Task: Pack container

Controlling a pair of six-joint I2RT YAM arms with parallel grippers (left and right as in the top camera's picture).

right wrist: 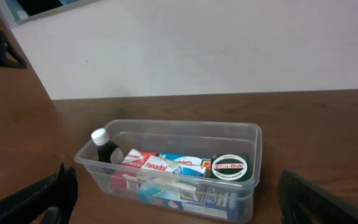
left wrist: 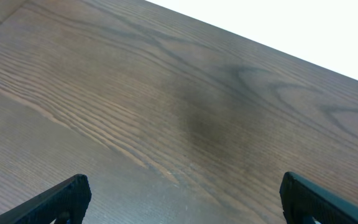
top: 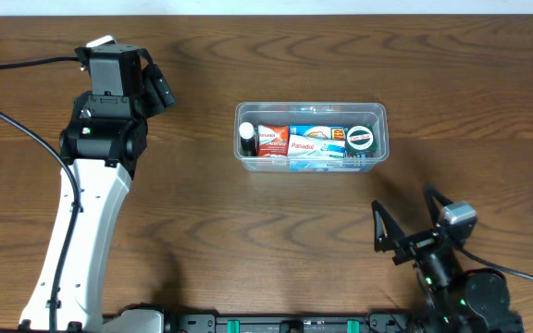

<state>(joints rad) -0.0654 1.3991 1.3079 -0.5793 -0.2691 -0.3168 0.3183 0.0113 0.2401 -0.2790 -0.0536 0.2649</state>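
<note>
1. The container (top: 383, 129) sits on the desk (top: 248, 240) just right of centre and a little above the middle of the overhead view. In the right wrist view it is low and central, straight ahead of the right hand (top: 405, 215).
2. It is thin, clear plastic and probably light even when loaded. Expect the walls to flex and the smooth sides to slip under a pinch.
3. If you must move it, take the rim on a short end wall, where the rounded corners stiffen it. Pinching mid-way along a long wall would likely bow it.
4. Inside, a small white-capped bottle (top: 246, 137) stands at the left end, Panadol boxes (top: 273, 141) lie in the middle, and a round black-lidded tin (top: 361, 139) fills the right end. The contents are packed close, so there is little room for fingers.
5. Both hands are spread wide and hold nothing. The left hand (left wrist: 182, 198) hovers over bare desk at the upper left of the overhead view, well apart from the tub.
6. A black cable (top: 7, 111) trails at the far left. Nothing stands between either hand and the container.
</note>
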